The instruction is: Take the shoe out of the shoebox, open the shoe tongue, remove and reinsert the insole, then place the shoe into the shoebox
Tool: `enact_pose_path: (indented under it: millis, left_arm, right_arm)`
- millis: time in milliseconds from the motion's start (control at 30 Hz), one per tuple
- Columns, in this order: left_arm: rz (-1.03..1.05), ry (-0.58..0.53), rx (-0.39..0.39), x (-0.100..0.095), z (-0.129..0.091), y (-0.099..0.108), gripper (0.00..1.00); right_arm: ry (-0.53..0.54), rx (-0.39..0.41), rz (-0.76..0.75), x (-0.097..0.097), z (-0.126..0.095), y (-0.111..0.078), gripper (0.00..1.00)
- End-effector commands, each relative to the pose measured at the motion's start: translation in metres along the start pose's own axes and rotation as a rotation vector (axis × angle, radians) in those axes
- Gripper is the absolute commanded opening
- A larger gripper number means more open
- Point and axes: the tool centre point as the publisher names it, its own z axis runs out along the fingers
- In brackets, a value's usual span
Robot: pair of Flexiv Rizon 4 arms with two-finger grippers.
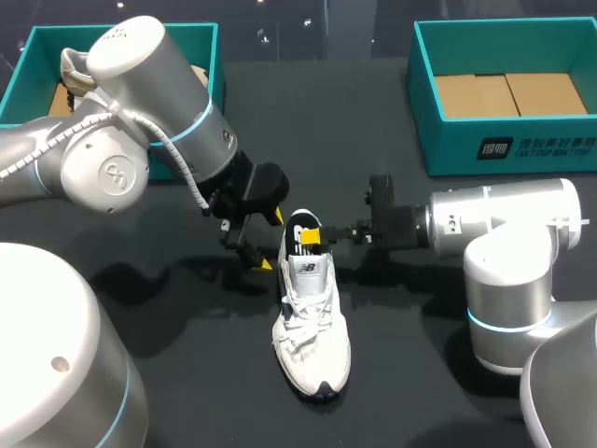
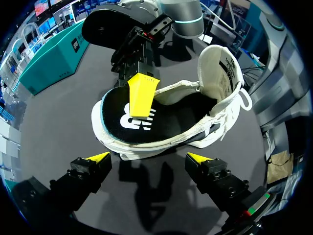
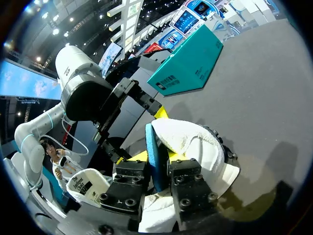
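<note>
Notice your right gripper [image 1: 342, 233] pinches the insole [image 2: 116, 126] at the heel of the shoe [image 1: 312, 327], likely to slide it; your left gripper [image 2: 149, 157] hangs open alongside, ready to steady.

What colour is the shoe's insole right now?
The insole is black on top with a white logo and a teal edge; it shows best in the left wrist view.

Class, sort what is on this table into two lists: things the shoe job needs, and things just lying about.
Job in hand: white shoe; insole; empty shoebox; left gripper; right gripper.
Lying about, as far as can be judged: other shoebox; second shoe inside it.
</note>
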Motion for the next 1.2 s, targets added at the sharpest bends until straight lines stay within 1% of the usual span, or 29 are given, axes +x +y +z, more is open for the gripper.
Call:
enact_pose_path:
  millis: [33, 233, 300, 400, 567, 633, 700, 733, 767, 833, 867, 1067, 1200]
  left_arm:
    - [0.001, 0.001, -0.001, 0.000, 0.000, 0.000, 1.00]
    - [0.001, 0.001, -0.001, 0.000, 0.000, 0.000, 1.00]
    - [0.001, 0.001, -0.001, 0.000, 0.000, 0.000, 1.00]
    - [0.001, 0.001, -0.001, 0.000, 0.000, 0.000, 1.00]
    - [0.001, 0.001, -0.001, 0.000, 0.000, 0.000, 1.00]
    - [0.001, 0.001, -0.001, 0.000, 0.000, 0.000, 1.00]
    - [0.001, 0.001, -0.001, 0.000, 0.000, 0.000, 1.00]
    - [0.001, 0.001, -0.001, 0.000, 0.000, 0.000, 1.00]
    - [0.001, 0.001, -0.001, 0.000, 0.000, 0.000, 1.00]
    - [0.001, 0.001, -0.001, 0.000, 0.000, 0.000, 1.00]
    - [0.001, 0.001, -0.001, 0.000, 0.000, 0.000, 1.00]
    - [0.001, 0.001, -0.001, 0.000, 0.000, 0.000, 1.00]
    - [0.001, 0.001, -0.001, 0.000, 0.000, 0.000, 1.00]
  right_arm:
    - [-0.019, 0.024, 0.021, -0.005, 0.008, -0.011, 0.00]
    - [-0.061, 0.053, 0.059, 0.007, 0.006, -0.034, 0.00]
    - [-0.078, 0.075, 0.077, 0.011, 0.007, -0.042, 0.00]
    - [-0.098, 0.103, 0.095, 0.017, 0.007, -0.048, 0.00]
    - [-0.116, 0.147, 0.102, 0.022, 0.008, -0.050, 0.00]
    - [-0.121, 0.145, 0.097, 0.023, 0.009, -0.047, 0.00]
    - [-0.125, 0.121, 0.081, 0.022, 0.007, -0.041, 0.00]
    - [-0.127, 0.112, 0.071, 0.022, 0.007, -0.039, 0.23]
    - [-0.127, 0.103, 0.059, 0.022, 0.006, -0.036, 0.29]
    - [-0.127, 0.084, 0.034, 0.023, 0.006, -0.030, 0.33]
    - [-0.127, 0.076, 0.017, 0.023, 0.006, -0.027, 0.40]
    - [-0.120, 0.036, -0.051, 0.025, 0.005, -0.015, 0.42]
    - [-0.124, 0.011, -0.082, 0.024, 0.002, -0.009, 0.47]
